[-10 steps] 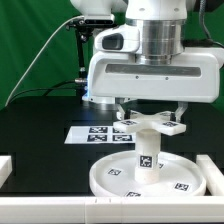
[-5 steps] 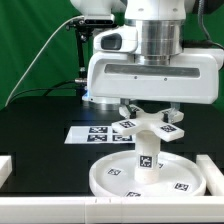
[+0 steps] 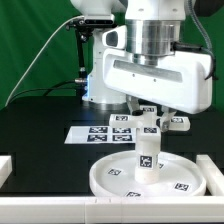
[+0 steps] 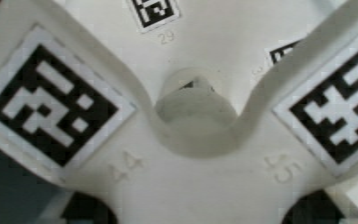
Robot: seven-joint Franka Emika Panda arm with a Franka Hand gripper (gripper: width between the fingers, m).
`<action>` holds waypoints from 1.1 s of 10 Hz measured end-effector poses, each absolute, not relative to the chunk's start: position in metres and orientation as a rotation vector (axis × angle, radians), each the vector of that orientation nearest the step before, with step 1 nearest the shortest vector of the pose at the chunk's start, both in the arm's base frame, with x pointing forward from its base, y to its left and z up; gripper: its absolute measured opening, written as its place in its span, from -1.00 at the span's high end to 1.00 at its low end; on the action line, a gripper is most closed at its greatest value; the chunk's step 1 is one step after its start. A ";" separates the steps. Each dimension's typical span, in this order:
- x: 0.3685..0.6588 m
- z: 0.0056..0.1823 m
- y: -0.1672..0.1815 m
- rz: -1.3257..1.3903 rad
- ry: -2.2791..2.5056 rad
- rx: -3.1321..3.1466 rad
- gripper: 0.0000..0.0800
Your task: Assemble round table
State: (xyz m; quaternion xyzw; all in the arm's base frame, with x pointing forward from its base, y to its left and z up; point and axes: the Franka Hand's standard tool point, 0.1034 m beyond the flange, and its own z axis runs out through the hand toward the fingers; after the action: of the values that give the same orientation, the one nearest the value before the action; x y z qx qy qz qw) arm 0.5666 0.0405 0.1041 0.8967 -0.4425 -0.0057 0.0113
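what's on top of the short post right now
The cross-shaped piece sits on top of the post, which stands on the round disc. The gripper is closed on the cross but leaves its middle in view, so the joint itself can be seen.

I count one round disc [image 3: 150, 177] on the table, near the front, and one short post [image 3: 146, 152] standing upright at its middle. One cross-shaped piece [image 3: 147, 121] sits at the top of that post; in my wrist view I see two of its arms, and on them two square tags, both large, the right one only partly in the picture. One marker board [image 3: 92, 132] lies farther back, toward the exterior view's left. Three white edge rails show: one [image 3: 5, 166] at the left, one at the right and one [image 3: 60, 210] along the near edge.
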 end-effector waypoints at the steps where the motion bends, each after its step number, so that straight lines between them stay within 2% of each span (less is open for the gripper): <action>1: 0.566 0.104 0.041 0.005 -1.559 2.711 -0.11; 3: 0.566 0.104 0.039 -0.017 -2.033 2.449 -0.11; 7: 0.565 0.103 0.038 -0.044 -2.276 2.245 -0.11; 8: 0.565 0.102 0.038 -0.044 -2.269 2.250 -0.31; 9: 0.565 0.104 0.038 -0.053 -2.247 2.271 -0.31; 10: 0.568 0.116 0.039 -0.078 -2.160 2.358 -0.56; 11: 0.571 0.130 0.039 -0.095 -2.062 2.459 -0.62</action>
State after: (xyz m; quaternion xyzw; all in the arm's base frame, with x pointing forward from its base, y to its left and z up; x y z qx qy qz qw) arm 0.5715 0.0388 0.1304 0.7654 -0.6420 -0.0297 -0.0344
